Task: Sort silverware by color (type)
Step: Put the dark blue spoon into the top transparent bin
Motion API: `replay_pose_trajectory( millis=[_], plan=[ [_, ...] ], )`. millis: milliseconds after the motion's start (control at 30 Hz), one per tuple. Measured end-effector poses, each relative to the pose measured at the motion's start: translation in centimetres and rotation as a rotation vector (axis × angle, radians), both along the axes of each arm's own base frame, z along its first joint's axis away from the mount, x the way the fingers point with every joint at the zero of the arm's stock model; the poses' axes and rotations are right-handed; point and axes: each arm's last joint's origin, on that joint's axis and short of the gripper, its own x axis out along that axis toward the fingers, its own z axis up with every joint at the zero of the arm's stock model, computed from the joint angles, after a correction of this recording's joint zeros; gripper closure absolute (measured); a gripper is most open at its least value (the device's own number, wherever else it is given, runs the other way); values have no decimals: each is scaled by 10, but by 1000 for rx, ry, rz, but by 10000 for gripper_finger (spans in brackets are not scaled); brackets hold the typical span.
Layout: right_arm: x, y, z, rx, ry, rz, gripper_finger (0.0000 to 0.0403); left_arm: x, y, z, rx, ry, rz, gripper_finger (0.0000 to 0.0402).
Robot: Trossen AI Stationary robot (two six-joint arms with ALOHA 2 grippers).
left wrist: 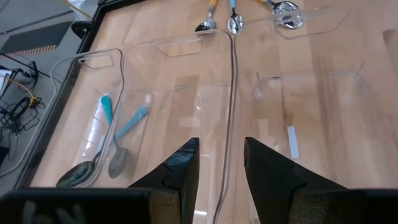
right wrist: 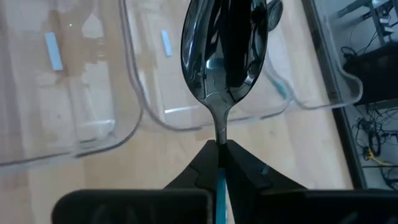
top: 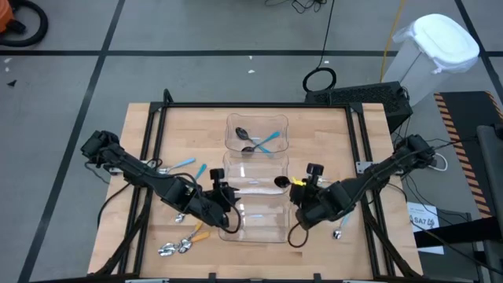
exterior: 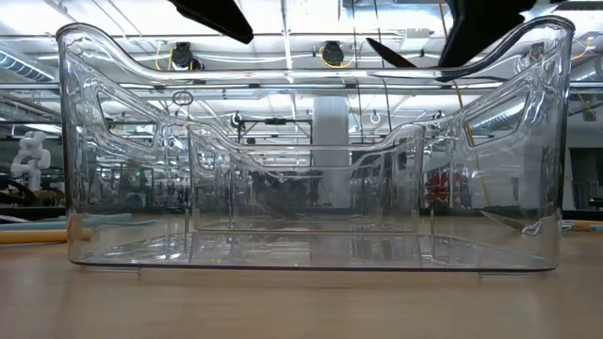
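Held spoon: a spoon (right wrist: 224, 56) with a shiny dark bowl and a light-blue handle, clamped at the neck by the right gripper (right wrist: 221, 149); the bowl projects forward beyond the fingertips, and the blue handle runs back between the fingers.
Right gripper: closed tight on the spoon's neck; in the high view it (top: 302, 206) sits just right of the row of bins, with the spoon's bowl reaching over the right edge of the middle bin (top: 255, 182).
Spoons in far bin: two dark-bowled spoons with light-blue handles (top: 257, 142) lie crossed in the far bin (top: 233, 126).
Spoons at left: two light-blue-handled spoons (top: 189, 167) lie on the table left of the bins, behind the left arm.
Spoons at near left: a cluster of silver-bowled spoons (top: 176, 247) rests near the table's near-left corner, with an orange handle (top: 200, 233) among them.
Spoon at right: one spoon (top: 338, 232) lies on the wood just right of the right gripper.
Left gripper: empty, its fingers partly apart (left wrist: 214, 163); it (top: 229, 214) hovers at the left edge of the near bin (top: 271, 234).
Bins: three clear plastic bins stand in a line from far to near at the table's centre.
Table: a light wooden top (top: 322, 134) within a black frame.
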Motion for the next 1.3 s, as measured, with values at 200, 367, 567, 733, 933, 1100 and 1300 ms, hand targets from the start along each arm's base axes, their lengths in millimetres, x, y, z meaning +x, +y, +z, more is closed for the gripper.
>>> replay_pose_trajectory(
  millis=[200,367,567,733,933,1100,1300],
  plan=[
    [9,-12,8,-17,12,17,392,0,0,0,25,10,-21,274],
    [16,-22,14,-30,18,32,392,0,0,0,45,18,-37,274],
    [24,-34,19,-46,34,57,392,0,0,0,78,34,-62,274],
    [31,-46,20,-24,50,73,392,-1,0,0,112,47,-91,274],
    [38,-63,20,-11,66,96,392,-2,1,2,176,62,-145,274],
    [45,-79,21,-25,67,114,392,-9,9,19,196,30,-163,275],
    [54,-99,23,21,44,163,392,-29,32,28,196,-31,-139,275]
  ],
)
